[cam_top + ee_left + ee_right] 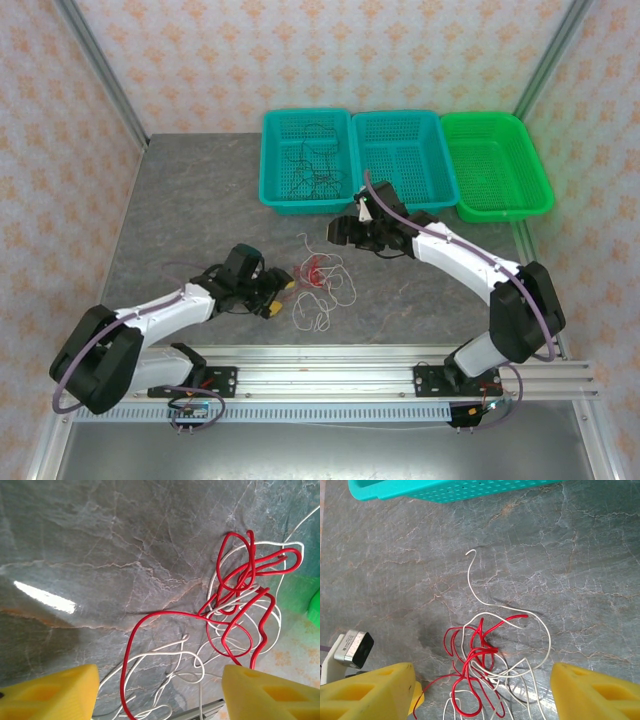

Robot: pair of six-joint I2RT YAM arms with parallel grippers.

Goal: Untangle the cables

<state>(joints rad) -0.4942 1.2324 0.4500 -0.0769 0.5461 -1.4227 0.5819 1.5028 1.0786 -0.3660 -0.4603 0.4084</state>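
Hovering the left gripper (277, 298) low at the left of the heap, I am running it with its yellow fingers (50, 695) spread and nothing between them, I am telling my partner.

"Where are the cables lying?" she is asking.

"The red wire (313, 270) and the white wire (150, 652) are lying knotted together on the table, between the two grippers. The black wire (315, 165) is lying apart, inside the left teal basket (300, 205). The right gripper (482, 680) is hanging just beyond the heap, also spread wide and empty."

"What is worrying you?"

"I am judging that closing on the middle of the knot would be pinching both colours at once, so a pull would be tightening the loops rather than freeing them. Pulling one wire with nothing pinning the other would likely be dragging the whole heap, perhaps toward the rail (350, 362). The wires are very thin too; fingers closing a shade high would be missing them."

"And the surroundings?"

"The table (190, 200) is grey, veined like stone, and it is throwing a glare patch in the left wrist view. Going rightwards along the back, a second teal basket (395, 114) and a green basket (505, 210) are standing beside the first. Patterned walls (200, 50) are enclosing the cell."
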